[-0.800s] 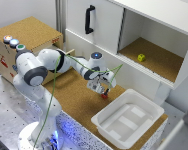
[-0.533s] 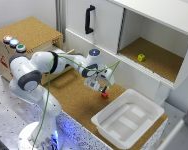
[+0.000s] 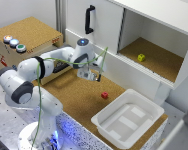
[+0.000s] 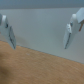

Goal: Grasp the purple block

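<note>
- purple block: not visible in either view; its place relative to the claw (image 3: pixel 95 77) cannot be told.
- claw: fingers (image 4: pixel 68 33) spread apart in the wrist view, nothing between them; only the cork surface (image 3: pixel 79 97) and a pale cabinet face (image 3: pixel 106 27) lie ahead of it.
- small red cube (image 3: pixel 104 95): on the cork, just beyond the claw toward the exterior view's right and lower.
- white tray (image 3: pixel 129 121): past the red cube, well apart from the claw.
- small yellow cube (image 3: pixel 141 57): inside the open cabinet compartment, well apart, toward the exterior view's right.
- brown drawer box (image 3: pixel 29 37) with three round buttons (image 3: pixel 14 43): behind the arm, toward the exterior view's left.
- arm (image 3: pixel 49 67): reaches from its base across the cork, wrist bent down, claw hanging high above the surface beside the cabinet front.
</note>
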`<act>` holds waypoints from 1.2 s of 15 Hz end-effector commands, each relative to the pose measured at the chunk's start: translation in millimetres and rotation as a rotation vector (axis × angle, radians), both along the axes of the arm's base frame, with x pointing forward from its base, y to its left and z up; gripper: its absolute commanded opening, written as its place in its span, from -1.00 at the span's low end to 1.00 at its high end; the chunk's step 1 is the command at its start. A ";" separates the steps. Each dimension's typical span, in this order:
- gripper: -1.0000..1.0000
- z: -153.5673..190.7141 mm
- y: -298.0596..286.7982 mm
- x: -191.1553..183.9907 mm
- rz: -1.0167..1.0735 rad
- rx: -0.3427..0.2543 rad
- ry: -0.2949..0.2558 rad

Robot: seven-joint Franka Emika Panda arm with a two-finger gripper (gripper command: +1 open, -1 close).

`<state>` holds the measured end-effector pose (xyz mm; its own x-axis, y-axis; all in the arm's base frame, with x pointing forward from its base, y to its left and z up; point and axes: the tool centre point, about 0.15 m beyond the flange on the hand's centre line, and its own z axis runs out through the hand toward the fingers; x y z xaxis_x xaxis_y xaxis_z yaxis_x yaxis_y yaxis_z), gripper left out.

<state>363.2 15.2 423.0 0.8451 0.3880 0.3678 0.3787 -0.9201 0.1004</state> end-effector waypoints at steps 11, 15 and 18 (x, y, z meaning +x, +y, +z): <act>1.00 25.4 299.7 -72.3 0.968 -0.232 0.117; 1.00 -15.7 316.5 -62.1 1.112 -0.196 0.147; 1.00 -43.5 313.4 -52.5 1.108 -0.220 0.118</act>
<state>286.2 309.1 425.3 0.0888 0.9845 0.1515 0.9796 -0.1139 0.1658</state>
